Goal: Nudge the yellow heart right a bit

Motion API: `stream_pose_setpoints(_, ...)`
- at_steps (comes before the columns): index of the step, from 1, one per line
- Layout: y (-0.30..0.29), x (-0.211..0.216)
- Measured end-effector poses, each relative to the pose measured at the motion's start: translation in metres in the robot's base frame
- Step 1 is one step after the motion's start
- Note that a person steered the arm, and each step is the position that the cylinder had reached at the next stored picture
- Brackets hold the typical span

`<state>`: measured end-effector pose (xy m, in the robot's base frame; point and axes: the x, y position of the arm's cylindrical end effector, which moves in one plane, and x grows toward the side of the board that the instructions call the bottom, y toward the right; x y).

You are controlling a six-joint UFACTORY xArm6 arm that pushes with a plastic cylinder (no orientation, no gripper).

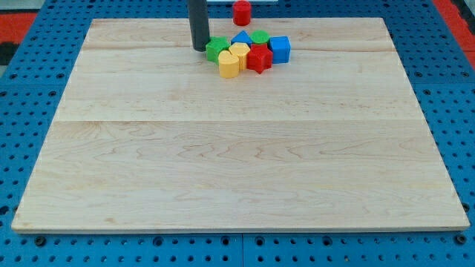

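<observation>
Wooden board (237,163), blue pegboard (30,133) around, block cluster (249,50) at the view's top

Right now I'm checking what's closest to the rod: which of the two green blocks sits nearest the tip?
The green block at the cluster's left edge, just right of my tip; the other green block lies farther right, beyond the blue triangle.

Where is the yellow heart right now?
The yellow heart sits in the cluster near the view's top, between the green block on its left and the red block on its right.
</observation>
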<state>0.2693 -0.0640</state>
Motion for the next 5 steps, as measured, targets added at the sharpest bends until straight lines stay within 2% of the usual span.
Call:
stream_pose_setpoints(1, 0.013, 0.000)
stream_pose_setpoints(2, -0.010, 0.007)
stream_pose_setpoints(3, -0.026, 0.050)
stream_pose_setpoints(5, 0.018, 0.063)
